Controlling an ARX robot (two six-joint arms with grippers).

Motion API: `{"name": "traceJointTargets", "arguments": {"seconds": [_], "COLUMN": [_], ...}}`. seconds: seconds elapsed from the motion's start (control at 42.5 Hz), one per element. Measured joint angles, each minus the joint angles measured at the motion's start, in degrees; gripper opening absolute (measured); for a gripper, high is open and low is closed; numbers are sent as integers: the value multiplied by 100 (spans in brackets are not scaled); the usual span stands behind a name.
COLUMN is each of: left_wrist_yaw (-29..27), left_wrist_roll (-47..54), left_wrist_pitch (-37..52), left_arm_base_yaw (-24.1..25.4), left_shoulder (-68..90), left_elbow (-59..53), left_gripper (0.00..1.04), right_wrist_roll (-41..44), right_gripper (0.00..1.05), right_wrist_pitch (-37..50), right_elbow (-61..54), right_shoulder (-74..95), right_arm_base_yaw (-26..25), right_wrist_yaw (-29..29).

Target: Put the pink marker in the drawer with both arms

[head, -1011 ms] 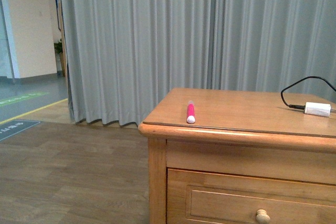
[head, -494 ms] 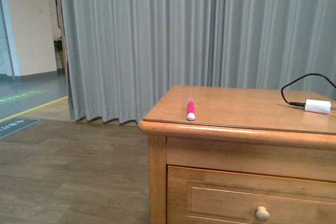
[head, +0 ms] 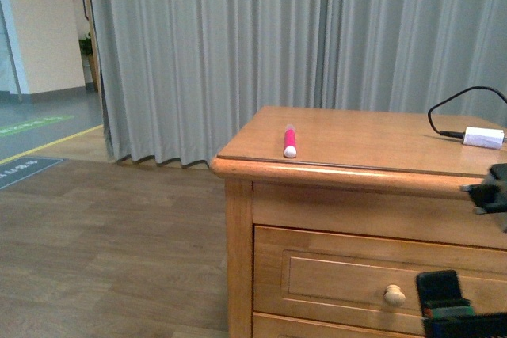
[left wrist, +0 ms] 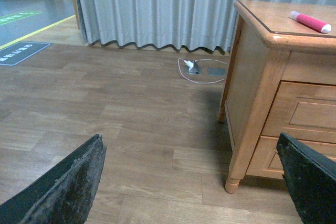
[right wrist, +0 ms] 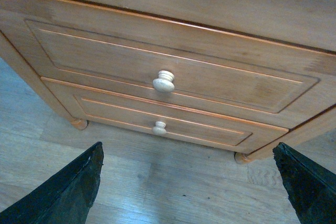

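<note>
Not started: drawer (head: 341, 275) shut, pink marker (head: 290, 141) on the worktop (head: 372, 136) above it.
My left gripper (left wrist: 189, 137) and right gripper (right wrist: 188, 148) gape wide, empty.

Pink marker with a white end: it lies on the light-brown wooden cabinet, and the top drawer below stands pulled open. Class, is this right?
No. The pink marker with a white end lies on the light-brown wooden cabinet, but the top wooden drawer is shut, as the right wrist view shows.
</note>
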State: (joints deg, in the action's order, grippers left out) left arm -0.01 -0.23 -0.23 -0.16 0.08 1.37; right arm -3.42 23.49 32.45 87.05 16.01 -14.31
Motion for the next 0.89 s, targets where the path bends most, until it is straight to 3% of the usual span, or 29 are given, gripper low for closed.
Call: {"name": "traceJointTargets", "arguments": {"seconds": [0.353,0.893], "left_wrist_yaw": [0,0], "left_wrist_roll": [0,0], "left_wrist_pitch": [0,0], "left_arm_base_yaw": [0,0], "left_shoulder": [0,0], "left_elbow": [0,0], "left_gripper": [99,99], "right_wrist_roll": [-476,-1086], "right_gripper": [96,96], "right_wrist_pitch": [328,608], "right_elbow": [1506,2374], "right_shoulder": [2280,3307], "right_arm_base_yaw": [81,-61], "right_wrist_yaw": [-367,-372]}}
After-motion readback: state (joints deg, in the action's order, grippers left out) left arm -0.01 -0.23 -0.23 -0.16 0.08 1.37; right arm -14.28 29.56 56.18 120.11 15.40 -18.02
